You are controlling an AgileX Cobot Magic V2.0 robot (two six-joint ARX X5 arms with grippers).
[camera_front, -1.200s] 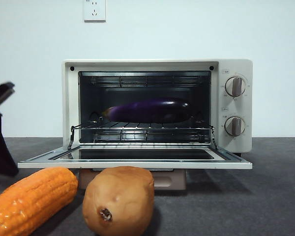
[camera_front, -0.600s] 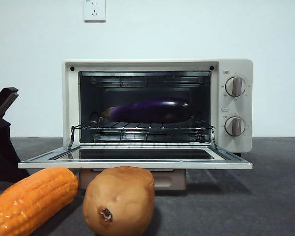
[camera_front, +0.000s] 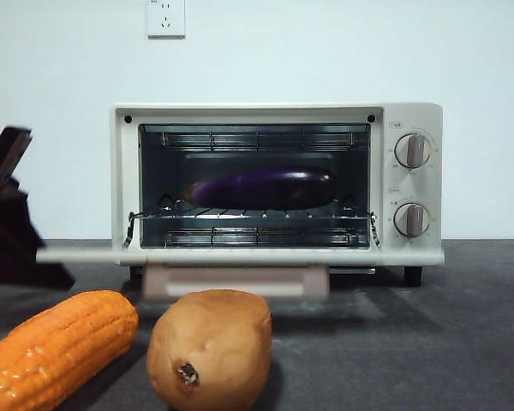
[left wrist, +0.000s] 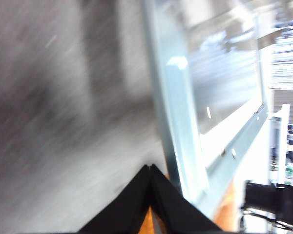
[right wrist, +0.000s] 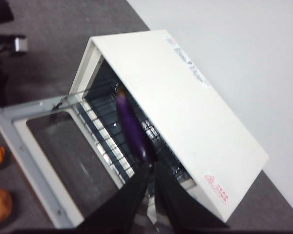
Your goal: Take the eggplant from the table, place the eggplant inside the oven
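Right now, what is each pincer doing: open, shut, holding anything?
Left pincer: shut, holding nothing, tips by the oven door.
Right pincer: shut, empty, above the oven; the eggplant lies on the rack.

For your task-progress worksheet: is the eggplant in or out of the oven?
In. The eggplant lies on the wire rack inside the oven, whose door is not shut.

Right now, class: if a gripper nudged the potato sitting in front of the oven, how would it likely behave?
The potato looks rounded and egg-shaped, so it would probably roll or wobble instead of sliding. Its matte, unbroken skin suggests a firm, non-slippery grip. It looks solid, so likely heavy for its size.
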